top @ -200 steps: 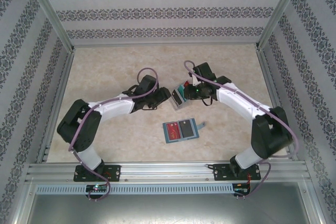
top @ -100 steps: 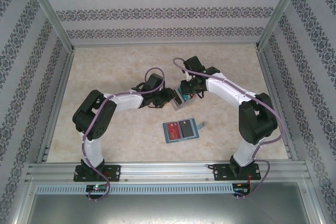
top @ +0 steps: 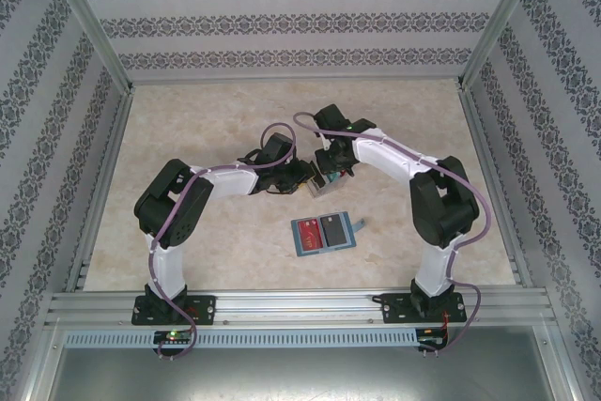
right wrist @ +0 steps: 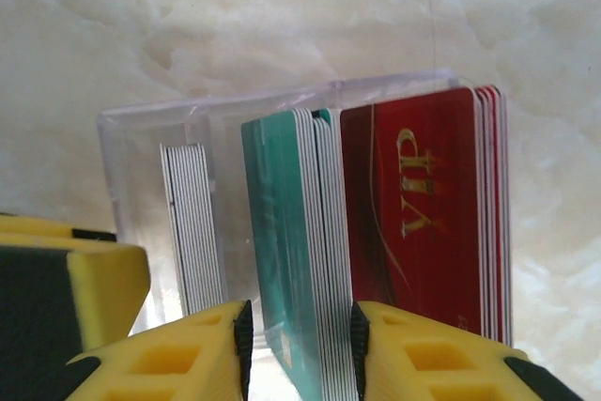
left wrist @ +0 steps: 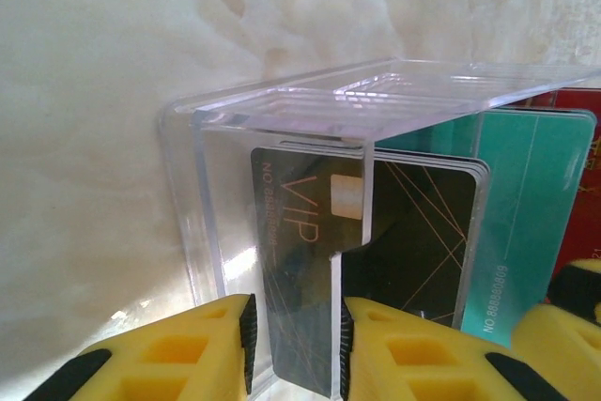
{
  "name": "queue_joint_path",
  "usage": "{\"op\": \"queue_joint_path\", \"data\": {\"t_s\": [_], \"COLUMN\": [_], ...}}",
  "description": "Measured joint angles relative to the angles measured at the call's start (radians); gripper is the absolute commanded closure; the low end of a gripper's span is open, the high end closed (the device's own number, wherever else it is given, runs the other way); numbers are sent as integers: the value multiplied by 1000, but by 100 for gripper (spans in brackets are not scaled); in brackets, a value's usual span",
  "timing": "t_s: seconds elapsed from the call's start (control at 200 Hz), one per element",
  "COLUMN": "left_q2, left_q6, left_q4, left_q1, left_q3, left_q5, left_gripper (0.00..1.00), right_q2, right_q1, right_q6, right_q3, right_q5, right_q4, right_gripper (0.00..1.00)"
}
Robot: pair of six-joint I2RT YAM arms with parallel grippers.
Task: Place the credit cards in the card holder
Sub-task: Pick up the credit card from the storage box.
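Many cards [right wrist: 300, 260] in clear tray [right wrist: 141, 166]

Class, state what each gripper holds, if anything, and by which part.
Right gripper holds nothing; its open fingers are over the teal cards. Left gripper straddles the black card; a grip cannot be told.

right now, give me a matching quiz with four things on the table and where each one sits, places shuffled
Things
1. teal cards
2. red VIP cards
3. pale-edged stack
4. card holder

Places
A. lying open on the table, nearer the arm bases than the clear tray
B. in its own tray compartment, beyond a clear divider
C. under the right gripper fingers
D. in the tray against the teal stack, just outside those fingers

Pairs: 1-C, 2-D, 3-B, 4-A
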Motion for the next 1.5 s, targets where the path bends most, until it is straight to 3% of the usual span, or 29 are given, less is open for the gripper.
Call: {"op": "queue_joint_path", "data": {"t_s": [0.305,0.749,0.959,1.499], "left_q2": [0,-2,-3,-4], "left_q6": [0,-3,-3,-7], "left_q4": [15,35,37,52], "left_q1": [0,0,0,0], "left_q3": [-8,-19,-21,-29], "left_q5": [0,0,0,0], "left_gripper": [70,70,70,70], "right_q2": [54,96,96,90], "right_q1": [45,61,71,73], "right_q6": [-48,-48,-55,-55], "right_q3": [58,73,73,73], "right_q5": [164,225,269,272], "right_q4": [-23,-29,-21,-21], "right_gripper": [62,63,68,70]}}
